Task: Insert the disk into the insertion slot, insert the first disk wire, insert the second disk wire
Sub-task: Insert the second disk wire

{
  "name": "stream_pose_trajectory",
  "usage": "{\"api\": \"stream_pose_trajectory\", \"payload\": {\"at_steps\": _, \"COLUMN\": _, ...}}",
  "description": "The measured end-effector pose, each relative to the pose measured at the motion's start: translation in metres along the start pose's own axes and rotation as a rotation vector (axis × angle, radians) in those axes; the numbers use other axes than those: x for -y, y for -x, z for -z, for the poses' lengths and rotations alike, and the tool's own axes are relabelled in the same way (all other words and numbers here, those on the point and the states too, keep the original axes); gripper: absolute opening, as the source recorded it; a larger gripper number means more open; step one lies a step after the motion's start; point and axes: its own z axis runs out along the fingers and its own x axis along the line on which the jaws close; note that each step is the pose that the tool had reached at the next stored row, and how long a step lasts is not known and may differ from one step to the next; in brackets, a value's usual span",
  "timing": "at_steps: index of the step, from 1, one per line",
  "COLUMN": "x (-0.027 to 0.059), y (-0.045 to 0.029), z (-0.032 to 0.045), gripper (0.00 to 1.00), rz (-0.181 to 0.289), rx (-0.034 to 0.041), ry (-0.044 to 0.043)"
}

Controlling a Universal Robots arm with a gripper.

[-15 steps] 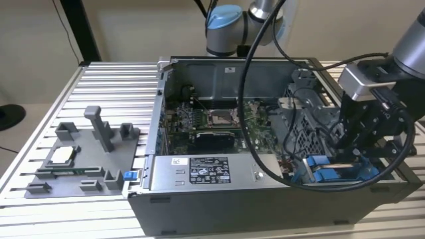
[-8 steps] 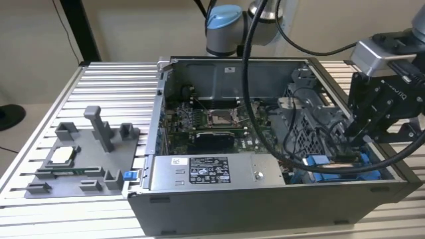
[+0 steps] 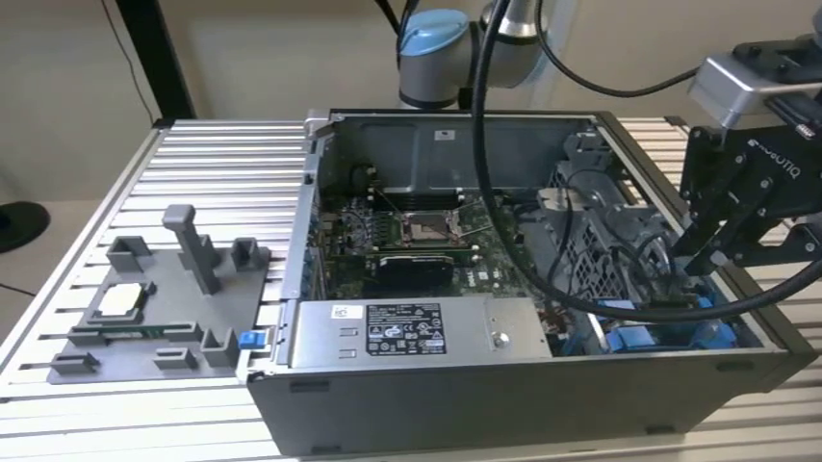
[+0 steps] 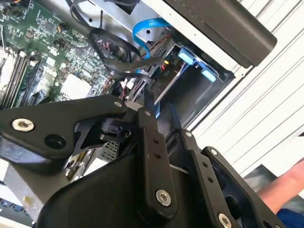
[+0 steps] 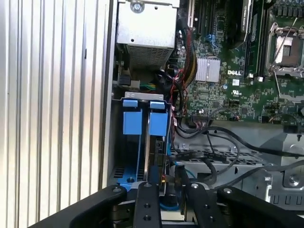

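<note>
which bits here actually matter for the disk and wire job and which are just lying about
Belongs to the job:
- insertion slot with blue rails, at the case's corner
- blue wire above the slot
- gripper, low over that corner

Just lying about:
- grey fixture tray with upright posts, beside the case
- silver box with a sticker
- motherboard

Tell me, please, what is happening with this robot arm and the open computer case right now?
The arm's gripper hovers over the open computer case at the corner on the exterior view's right, above the insertion slot with its blue rails. In the first wrist view, its fingers sit above dark cables beside that bay. The grey fixture tray stands on the table at the exterior view's left.
</note>
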Motion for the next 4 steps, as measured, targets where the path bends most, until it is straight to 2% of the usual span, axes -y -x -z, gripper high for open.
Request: {"api": "stream_pose_trajectory", "payload": {"at_steps": 4, "x": 0.0000, "y": 0.0000, "z": 0.0007, "gripper": 1.00, "rz": 0.000, "rx": 0.0001, "ry": 0.0000}}
